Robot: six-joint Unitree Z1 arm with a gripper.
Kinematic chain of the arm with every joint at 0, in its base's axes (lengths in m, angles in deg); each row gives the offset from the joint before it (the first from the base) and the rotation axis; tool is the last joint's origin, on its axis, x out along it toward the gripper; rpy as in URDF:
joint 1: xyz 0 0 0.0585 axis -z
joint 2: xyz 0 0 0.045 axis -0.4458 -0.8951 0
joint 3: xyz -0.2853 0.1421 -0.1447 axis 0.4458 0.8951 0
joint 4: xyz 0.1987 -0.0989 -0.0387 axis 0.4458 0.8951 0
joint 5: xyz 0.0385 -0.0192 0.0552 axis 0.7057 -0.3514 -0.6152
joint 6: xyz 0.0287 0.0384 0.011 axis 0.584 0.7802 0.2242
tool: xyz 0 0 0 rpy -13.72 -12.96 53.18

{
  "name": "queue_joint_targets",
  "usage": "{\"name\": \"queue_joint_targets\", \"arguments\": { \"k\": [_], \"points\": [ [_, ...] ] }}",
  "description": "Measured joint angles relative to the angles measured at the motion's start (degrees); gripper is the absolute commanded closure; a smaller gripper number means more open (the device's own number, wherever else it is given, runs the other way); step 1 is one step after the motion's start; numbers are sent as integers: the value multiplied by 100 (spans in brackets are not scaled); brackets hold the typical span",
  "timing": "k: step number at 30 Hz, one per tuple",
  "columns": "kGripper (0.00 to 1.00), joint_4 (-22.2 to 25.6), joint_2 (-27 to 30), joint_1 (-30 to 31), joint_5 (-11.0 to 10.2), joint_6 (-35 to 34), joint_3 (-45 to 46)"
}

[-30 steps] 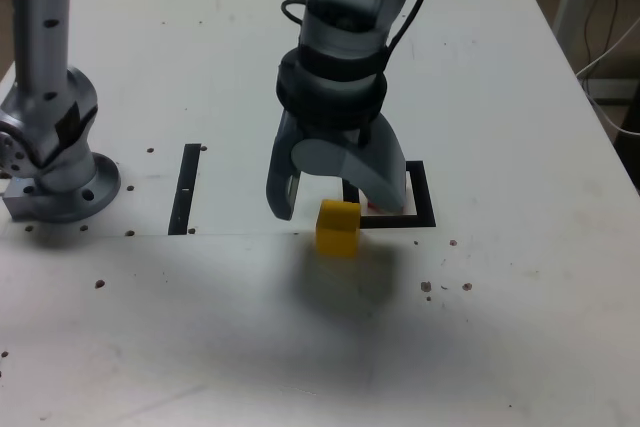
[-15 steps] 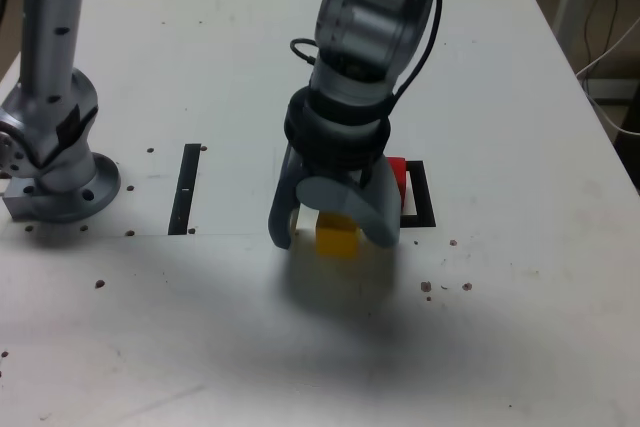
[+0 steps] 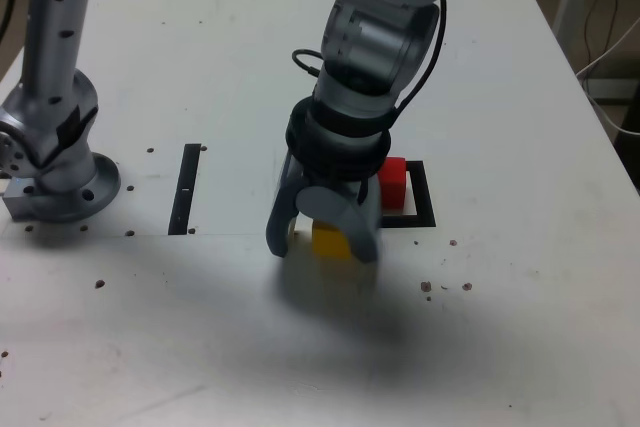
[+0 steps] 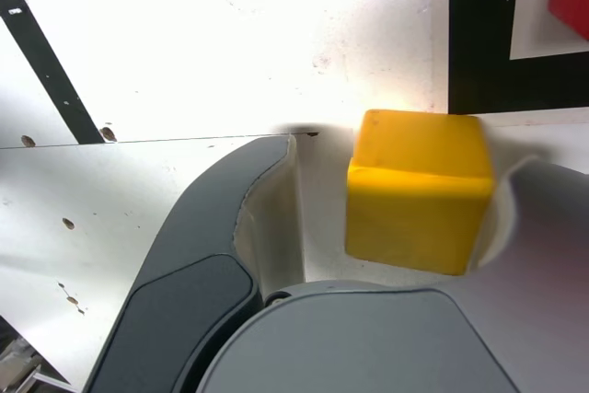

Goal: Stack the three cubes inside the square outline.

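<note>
Nearest, on the tabletop (image 3: pixel 520 297), is the small matte yellow cube (image 3: pixel 331 240), well in from the far edge and from the edge at the exterior view's right, outside the black square outline (image 3: pixel 424 197) and close to its near corner at that view's left; the pincer (image 3: pixel 322 250) is around it but has not clenched, for the wrist view shows a clear gap between one jaw and the cube, while the other jaw stands very close, perhaps touching. I would expect the cube to be light and stiff, hard to crush, its flat faces giving a fair grip, though an uneven close could push or twist it; best to take it by two opposite upright faces, about mid-height, with the jaws squared to them. The exterior view hides part of the cube behind the jaws, whereas the wrist view shows its top and one side whole, along with that gap. Further off, the matte red cube (image 3: pixel 393 185) sits inside the outline, seen well in the exterior view, but only as a cut-off corner in the wrist view; no green cube can be made out in either. Beyond, only the exterior view takes in the tabletop's far edge
</note>
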Motion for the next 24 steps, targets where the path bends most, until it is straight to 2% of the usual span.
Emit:
{"name": "queue_joint_targets", "arguments": {
  "k": [6, 24],
  "points": [
    [72, -57, -11, 0, 0, 28, -4],
    [74, -82, 46, 0, 7, 40, 2]
  ]
}}
